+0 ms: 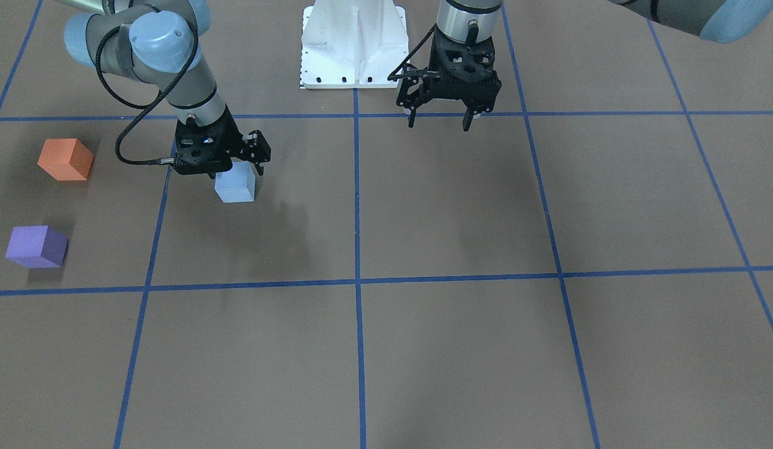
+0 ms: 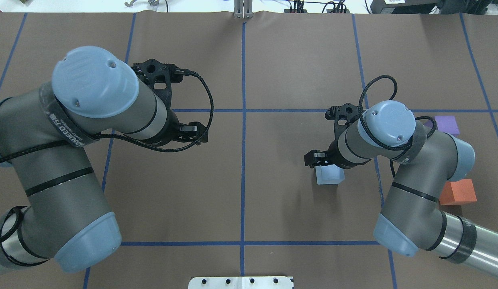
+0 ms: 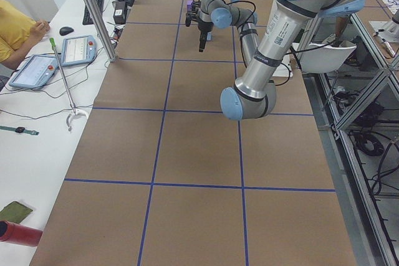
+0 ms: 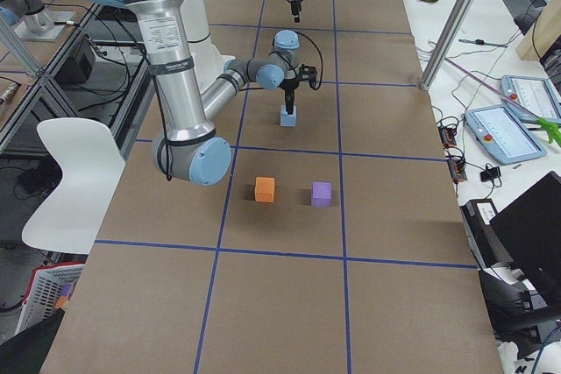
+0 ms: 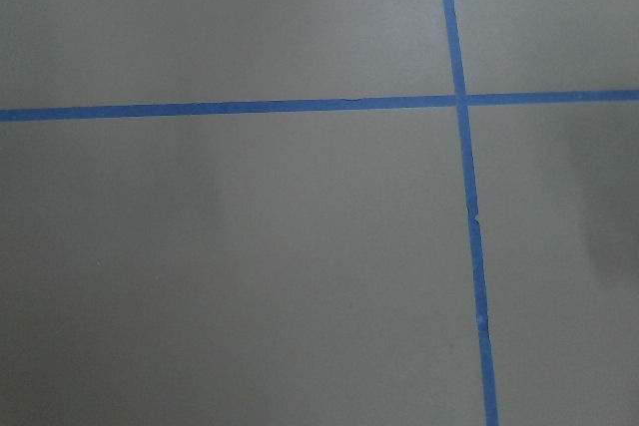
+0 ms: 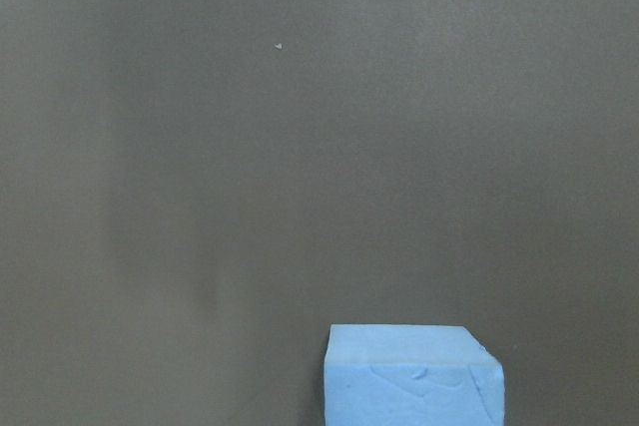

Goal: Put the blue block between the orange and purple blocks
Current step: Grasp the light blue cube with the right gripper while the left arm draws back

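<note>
We saw the purple block [image 1: 36, 247] nearest the operators' side, with the orange block [image 1: 65, 159] behind it and apart. To the side, the blue block [image 1: 235, 186], a cube with no long axis, sat flat on the table [image 1: 461, 349]. The right arm bent down over it. The right gripper [image 1: 237, 173] had its jaws parted about the block's top; we could not tell if they touched it. Farther back, the left gripper [image 1: 439, 121] hung wide open, holding nothing.

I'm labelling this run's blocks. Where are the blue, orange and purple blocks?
blue block [image 1: 235, 188], exterior front-facing view, its front face below the gripper.
orange block [image 1: 59, 164], exterior front-facing view, its front face.
purple block [image 1: 30, 253], exterior front-facing view, its front face.
</note>
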`<control>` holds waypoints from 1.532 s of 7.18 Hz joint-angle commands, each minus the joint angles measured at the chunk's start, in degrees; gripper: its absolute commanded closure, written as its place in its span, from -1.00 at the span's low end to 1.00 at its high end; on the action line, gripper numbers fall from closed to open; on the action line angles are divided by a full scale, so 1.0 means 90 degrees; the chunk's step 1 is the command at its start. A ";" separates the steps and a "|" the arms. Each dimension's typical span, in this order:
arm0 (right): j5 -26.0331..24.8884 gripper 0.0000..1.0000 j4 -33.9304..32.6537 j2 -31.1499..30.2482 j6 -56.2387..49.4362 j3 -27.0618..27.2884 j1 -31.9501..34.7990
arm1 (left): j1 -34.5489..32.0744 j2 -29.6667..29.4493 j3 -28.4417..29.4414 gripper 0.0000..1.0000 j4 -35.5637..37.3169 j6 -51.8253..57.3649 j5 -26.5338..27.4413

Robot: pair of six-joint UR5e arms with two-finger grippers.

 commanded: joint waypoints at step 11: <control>0.1432 1.00 0.0132 -0.1722 -0.2179 0.0385 0.1973 | 0.0058 0.0127 0.0053 -1.00 -0.0040 -0.0002 0.0018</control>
